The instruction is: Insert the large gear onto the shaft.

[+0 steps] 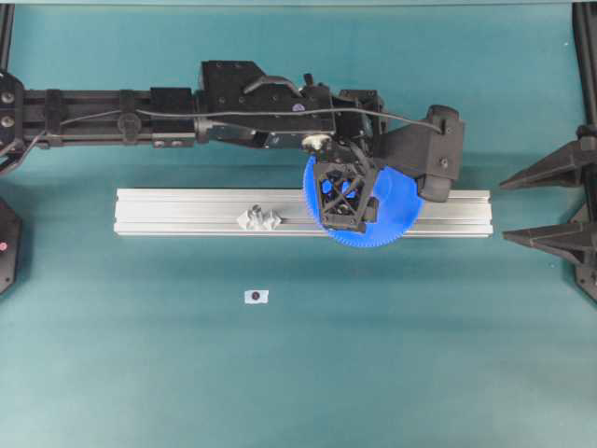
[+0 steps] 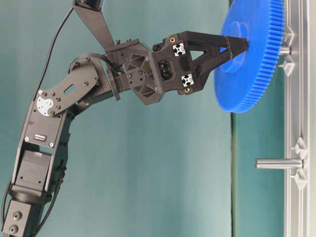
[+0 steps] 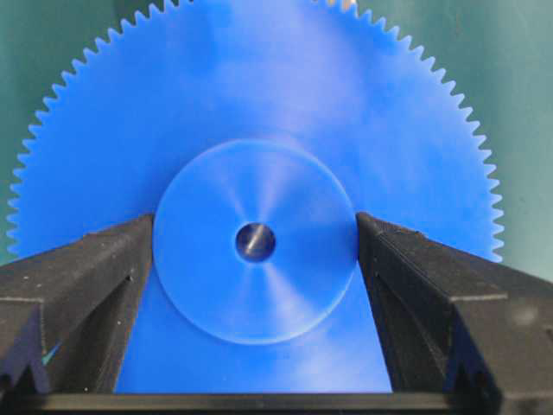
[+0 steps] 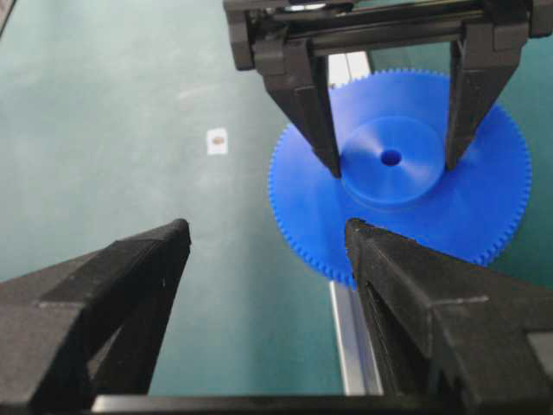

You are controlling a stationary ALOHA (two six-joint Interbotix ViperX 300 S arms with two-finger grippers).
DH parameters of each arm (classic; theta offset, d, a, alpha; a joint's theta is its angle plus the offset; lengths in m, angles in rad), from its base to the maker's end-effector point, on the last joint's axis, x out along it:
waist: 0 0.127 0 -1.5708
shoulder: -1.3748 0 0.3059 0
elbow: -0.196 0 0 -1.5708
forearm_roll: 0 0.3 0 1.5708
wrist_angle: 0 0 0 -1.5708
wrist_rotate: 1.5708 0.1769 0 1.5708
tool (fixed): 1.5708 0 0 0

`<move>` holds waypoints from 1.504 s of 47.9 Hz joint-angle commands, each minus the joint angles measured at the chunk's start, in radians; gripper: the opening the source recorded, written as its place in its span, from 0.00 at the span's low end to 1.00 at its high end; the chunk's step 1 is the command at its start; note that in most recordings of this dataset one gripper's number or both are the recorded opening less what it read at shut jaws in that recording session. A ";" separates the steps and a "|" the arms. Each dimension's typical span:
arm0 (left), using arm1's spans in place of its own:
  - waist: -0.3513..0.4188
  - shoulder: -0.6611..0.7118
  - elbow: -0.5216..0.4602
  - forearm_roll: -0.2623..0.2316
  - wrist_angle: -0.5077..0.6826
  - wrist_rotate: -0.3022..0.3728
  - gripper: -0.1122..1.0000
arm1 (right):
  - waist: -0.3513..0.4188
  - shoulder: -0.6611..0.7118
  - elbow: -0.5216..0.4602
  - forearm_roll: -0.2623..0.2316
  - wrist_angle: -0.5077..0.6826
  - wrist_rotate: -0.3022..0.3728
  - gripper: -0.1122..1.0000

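The large gear (image 1: 396,217) is a bright-blue toothed disc lying flat over the right half of the rail. My left gripper (image 1: 347,201) reaches down onto it. In the left wrist view its two fingertips (image 3: 143,229) press against opposite sides of the raised hub (image 3: 256,298), so it is shut on the gear. The silvery end of the shaft (image 3: 256,241) shows inside the centre hole. In the table-level view a short piece of the shaft (image 2: 285,50) shows between the gear (image 2: 252,64) and the rail. My right gripper (image 1: 508,210) waits open at the right edge, holding nothing.
A long aluminium rail (image 1: 187,213) runs across the table. A second pin on clear bracket feet (image 1: 256,217) stands bare on its left part. A small white tag with a dark dot (image 1: 256,296) lies on the mat in front.
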 commanded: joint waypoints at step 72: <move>0.003 -0.092 0.098 0.002 -0.104 -0.005 0.89 | -0.002 0.005 -0.015 -0.002 -0.009 0.009 0.81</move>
